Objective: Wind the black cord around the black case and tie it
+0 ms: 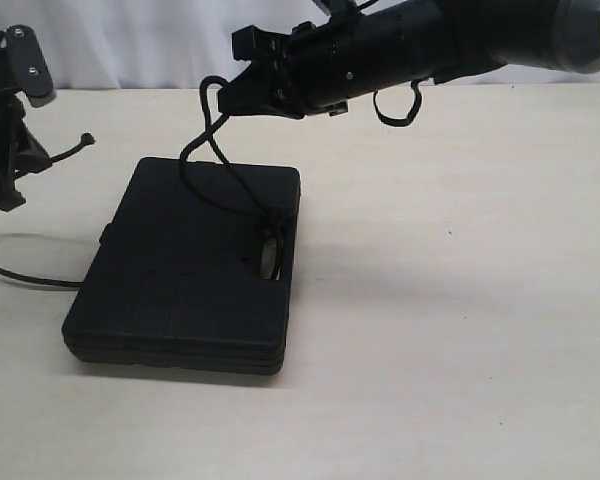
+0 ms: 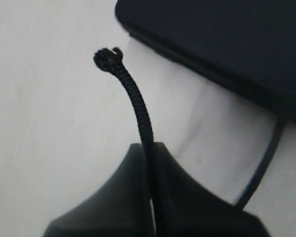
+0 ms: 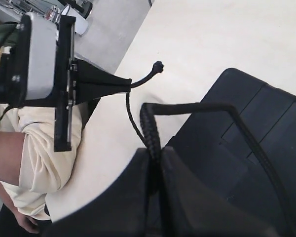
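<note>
The black case (image 1: 185, 270) lies flat on the table, its handle cut-out (image 1: 270, 252) toward the right. The black cord (image 1: 242, 185) runs from the cut-out up across the lid to my right gripper (image 1: 223, 100), which is shut on it above the case's far edge. In the right wrist view the braided cord (image 3: 150, 129) is pinched between the fingers (image 3: 155, 153) with the case (image 3: 256, 133) beneath. My left gripper (image 1: 42, 158) at the far left is shut on the other end, its knobbed tip (image 1: 87, 139) sticking out. The tip (image 2: 107, 58) rises from the shut fingers (image 2: 148, 145).
A slack length of cord (image 1: 25, 277) trails on the table left of the case. The case's edge (image 2: 222, 44) lies close to the left gripper. A person's pale sleeve (image 3: 39, 163) shows beyond the table edge behind the left arm (image 3: 44, 64).
</note>
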Controlling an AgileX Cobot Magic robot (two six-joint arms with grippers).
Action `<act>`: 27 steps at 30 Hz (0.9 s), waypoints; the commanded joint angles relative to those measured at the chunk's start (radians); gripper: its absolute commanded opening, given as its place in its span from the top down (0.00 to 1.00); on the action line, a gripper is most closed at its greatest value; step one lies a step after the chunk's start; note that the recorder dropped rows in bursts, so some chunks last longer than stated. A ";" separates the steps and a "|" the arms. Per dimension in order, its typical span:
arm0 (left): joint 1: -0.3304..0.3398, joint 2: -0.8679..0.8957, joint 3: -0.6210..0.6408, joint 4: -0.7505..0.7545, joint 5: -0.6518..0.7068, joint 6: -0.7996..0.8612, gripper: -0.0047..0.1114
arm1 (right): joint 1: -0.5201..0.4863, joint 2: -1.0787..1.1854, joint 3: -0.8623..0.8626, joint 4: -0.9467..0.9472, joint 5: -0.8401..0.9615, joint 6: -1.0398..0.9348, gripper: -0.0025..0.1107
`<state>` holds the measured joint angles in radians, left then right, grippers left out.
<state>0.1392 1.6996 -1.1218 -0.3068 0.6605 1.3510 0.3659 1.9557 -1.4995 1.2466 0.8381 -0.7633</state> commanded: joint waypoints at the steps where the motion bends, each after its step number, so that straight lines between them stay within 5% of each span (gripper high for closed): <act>1: -0.094 -0.061 0.003 -0.030 0.063 0.096 0.96 | -0.002 0.000 -0.001 -0.007 0.031 -0.029 0.94; 11: -0.333 -0.061 0.003 -0.094 -0.047 0.200 0.96 | -0.002 0.000 -0.001 -0.007 0.053 -0.036 0.94; 19: -0.378 -0.061 0.003 -0.303 -0.099 0.341 0.96 | -0.002 0.000 -0.001 -0.014 0.050 -0.039 0.92; 27: -0.378 -0.061 0.003 -0.315 -0.099 0.351 0.96 | -0.016 -0.013 -0.001 -0.055 0.023 -0.032 0.49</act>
<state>-0.2341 1.6453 -1.1218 -0.6043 0.5696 1.6971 0.3633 1.9557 -1.4995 1.2053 0.8643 -0.7927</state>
